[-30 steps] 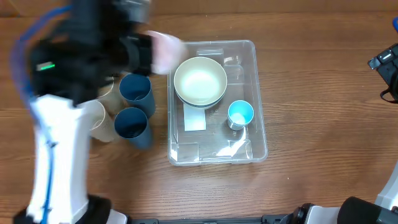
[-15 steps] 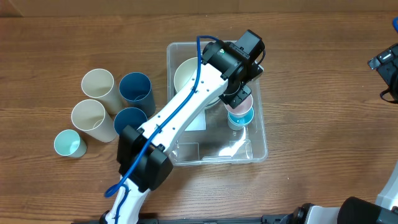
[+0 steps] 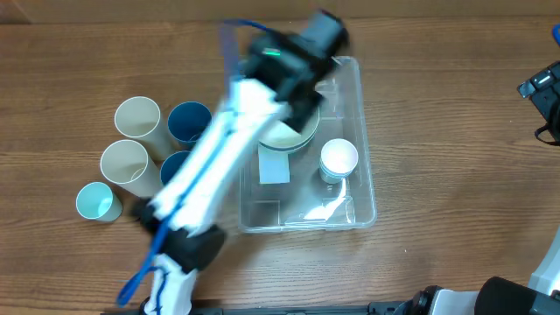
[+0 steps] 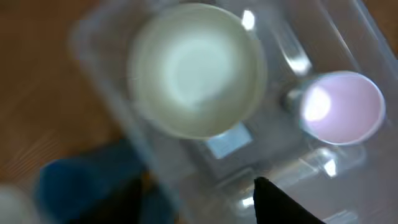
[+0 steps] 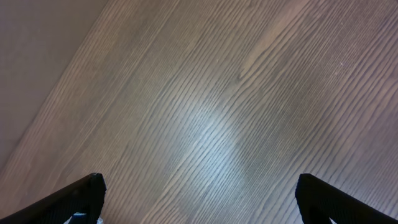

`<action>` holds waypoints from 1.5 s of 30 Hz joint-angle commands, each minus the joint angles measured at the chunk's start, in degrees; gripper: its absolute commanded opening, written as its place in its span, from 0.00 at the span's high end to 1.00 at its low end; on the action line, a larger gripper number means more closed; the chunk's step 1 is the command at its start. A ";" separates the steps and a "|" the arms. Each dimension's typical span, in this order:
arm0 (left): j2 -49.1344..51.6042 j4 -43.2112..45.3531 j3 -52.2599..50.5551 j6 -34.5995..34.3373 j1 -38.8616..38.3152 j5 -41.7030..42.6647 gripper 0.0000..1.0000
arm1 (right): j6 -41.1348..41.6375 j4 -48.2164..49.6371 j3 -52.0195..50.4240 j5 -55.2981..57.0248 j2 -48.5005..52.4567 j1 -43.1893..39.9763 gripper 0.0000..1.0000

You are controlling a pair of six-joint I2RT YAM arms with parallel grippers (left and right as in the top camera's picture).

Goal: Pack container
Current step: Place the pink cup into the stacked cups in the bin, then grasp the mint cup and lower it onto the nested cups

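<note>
The clear container (image 3: 363, 188) lies at mid-table with a white label (image 3: 274, 168) on its floor. Inside it are a cream bowl (image 3: 293, 133), partly under my blurred left arm (image 3: 254, 96), and a pale pink cup (image 3: 339, 158) standing upright at the right. In the left wrist view the bowl (image 4: 196, 68) and the pink cup (image 4: 345, 106) are below me. My left gripper (image 4: 199, 182) is open above the container floor, nothing between its fingers. My right gripper (image 5: 200, 186) is open over bare wood.
Left of the container stand two cream cups (image 3: 137, 116) (image 3: 122, 160), two dark blue cups (image 3: 189, 122) (image 3: 178, 163) and a small pale teal cup (image 3: 97, 201). The right arm (image 3: 542, 87) sits at the table's right edge.
My left gripper carried the pink cup into the container, set it into the light blue cup at the right, opened, and has risen and swung back toward the bowl.
</note>
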 commanded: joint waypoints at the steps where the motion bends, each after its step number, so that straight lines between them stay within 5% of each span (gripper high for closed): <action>1: -13.33 -0.87 2.82 -12.33 14.03 -4.20 0.40 | 0.07 0.24 0.11 -0.04 -0.02 0.11 0.00; 4: -18.69 -0.87 1.38 -12.61 27.61 5.22 0.43 | 0.07 0.26 0.11 -0.07 -0.02 0.11 0.00; 10: -29.33 -0.87 -18.34 -13.94 59.41 7.28 0.44 | 0.07 0.26 0.11 -0.04 -0.02 0.11 0.00; 13: -30.95 0.61 -32.33 -19.93 70.25 5.57 0.45 | 0.07 0.26 0.11 -0.07 -0.02 0.11 0.00; 18: -30.95 12.81 -54.62 -20.35 80.35 12.22 0.39 | 0.07 0.26 0.11 -0.07 -0.02 0.11 0.00; 24: -30.95 29.77 -76.37 -15.61 81.09 19.26 0.42 | 0.07 0.24 0.11 -0.07 -0.02 0.11 0.00; 33: -30.93 42.27 -84.19 -14.32 78.66 19.80 0.42 | 0.07 0.24 0.11 -0.07 -0.02 0.11 0.00; 39: -30.93 46.03 -88.89 -14.34 78.66 19.39 0.65 | 0.07 0.24 0.11 -0.07 -0.02 0.11 0.00; 42: -30.95 47.41 -89.99 -15.45 78.84 19.39 0.92 | 0.07 0.24 0.11 -0.04 -0.02 0.11 0.00; 45: -31.15 45.99 -87.47 -18.36 80.13 18.69 0.96 | 0.07 0.24 0.11 -0.07 -0.02 0.11 0.00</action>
